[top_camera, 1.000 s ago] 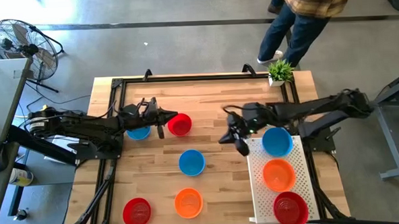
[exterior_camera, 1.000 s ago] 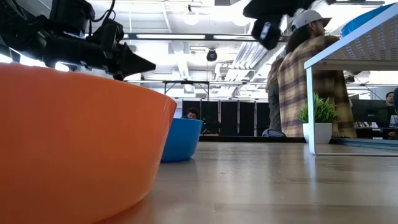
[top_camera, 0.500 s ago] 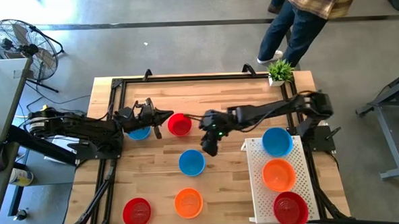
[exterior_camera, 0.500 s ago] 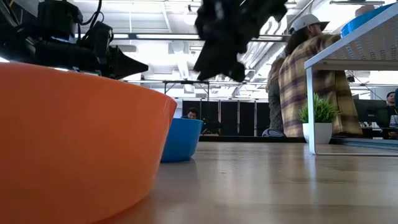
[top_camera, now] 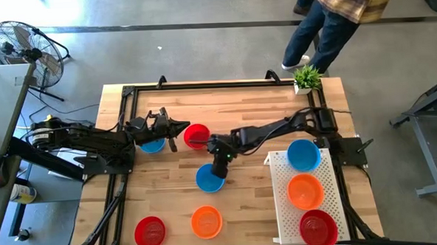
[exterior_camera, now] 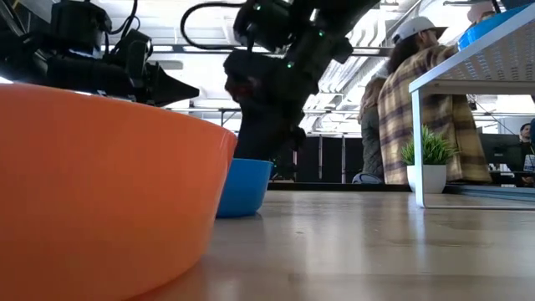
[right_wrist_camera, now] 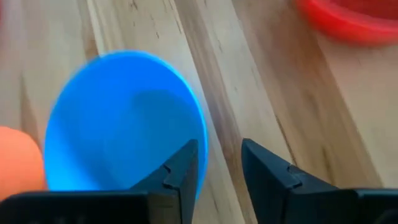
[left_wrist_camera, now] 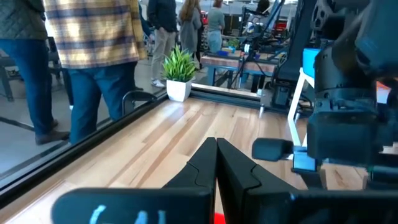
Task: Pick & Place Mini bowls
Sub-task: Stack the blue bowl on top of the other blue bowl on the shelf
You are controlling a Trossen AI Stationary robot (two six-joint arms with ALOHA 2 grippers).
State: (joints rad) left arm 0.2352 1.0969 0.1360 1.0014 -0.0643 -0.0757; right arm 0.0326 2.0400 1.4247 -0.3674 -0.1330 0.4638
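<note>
The mini bowls are glossy and round. On the wooden table stand a blue bowl (top_camera: 210,179) (right_wrist_camera: 118,124), a red one (top_camera: 198,136), a second blue one (top_camera: 151,146), an orange one (top_camera: 206,222) and another red one (top_camera: 149,232). My right gripper (top_camera: 220,165) (right_wrist_camera: 217,171) hangs open over the middle blue bowl's far right rim, slanting down, one finger over the hollow and one outside; no touch shows. My left gripper (top_camera: 182,127) (left_wrist_camera: 216,155) is shut, level, just left of the far red bowl.
A white perforated tray (top_camera: 281,208) at the table's right holds a blue, an orange and a red bowl. A small potted plant (top_camera: 306,79) stands at the far right corner. A person in a plaid shirt stands beyond the far edge.
My right gripper has swung from the tray's far left corner toward the table's left and down, tipping more steeply, and now stands over the middle blue bowl. The bowls have stayed in place.
</note>
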